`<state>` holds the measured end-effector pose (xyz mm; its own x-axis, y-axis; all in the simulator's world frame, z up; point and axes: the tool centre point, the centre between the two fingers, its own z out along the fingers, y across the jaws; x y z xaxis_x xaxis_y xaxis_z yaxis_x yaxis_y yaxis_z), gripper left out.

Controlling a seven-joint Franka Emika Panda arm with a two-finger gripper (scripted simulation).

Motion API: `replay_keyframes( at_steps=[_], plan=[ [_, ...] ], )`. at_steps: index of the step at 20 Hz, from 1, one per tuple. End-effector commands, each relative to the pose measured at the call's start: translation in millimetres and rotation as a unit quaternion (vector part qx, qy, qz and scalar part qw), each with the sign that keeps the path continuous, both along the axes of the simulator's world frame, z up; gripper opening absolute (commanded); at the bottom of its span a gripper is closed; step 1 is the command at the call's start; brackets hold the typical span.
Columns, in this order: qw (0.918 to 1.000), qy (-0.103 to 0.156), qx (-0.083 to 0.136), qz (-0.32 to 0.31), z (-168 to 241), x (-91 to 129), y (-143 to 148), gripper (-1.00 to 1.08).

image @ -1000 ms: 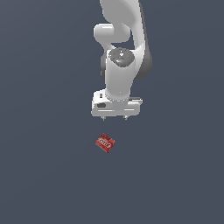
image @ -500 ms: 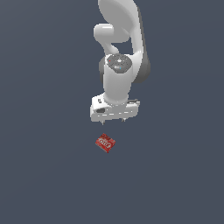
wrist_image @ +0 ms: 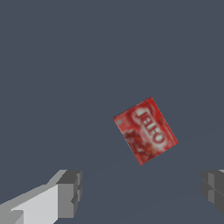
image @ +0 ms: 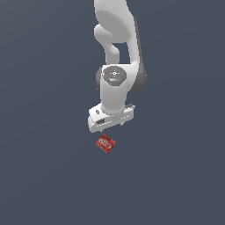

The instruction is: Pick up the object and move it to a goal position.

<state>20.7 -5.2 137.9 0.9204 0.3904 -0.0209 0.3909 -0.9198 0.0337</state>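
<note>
The object (image: 106, 143) is a small flat red box with white lettering on top, lying on the dark grey floor. In the wrist view the object (wrist_image: 145, 130) lies tilted, ahead of the line between the two fingertips. My gripper (image: 111, 128) hangs just above it, a little toward the exterior view's right, and is apart from it. Its fingers (wrist_image: 69, 193) stand wide apart with nothing between them, so my gripper (wrist_image: 142, 190) is open.
The white arm (image: 116, 52) rises above the gripper toward the top of the exterior view. A plain dark grey floor (image: 44, 176) surrounds the box on every side.
The gripper has come down and shifted toward the exterior view's left, closer to the red box, turning slightly at the wrist. The box has not moved.
</note>
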Motion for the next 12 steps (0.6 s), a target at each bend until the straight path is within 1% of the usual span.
replay_keyframes(
  at_steps=[1, 6, 12],
  plan=[
    [0.9995, 0.001, 0.002, 0.031, -8.2, 3.8, -3.5, 1.00],
    [0.9957, 0.003, 0.005, 0.092, -24.7, 10.8, -10.5, 1.00],
    [0.9864, 0.004, 0.011, 0.164, -44.5, 18.3, -18.8, 1.00]
  ],
)
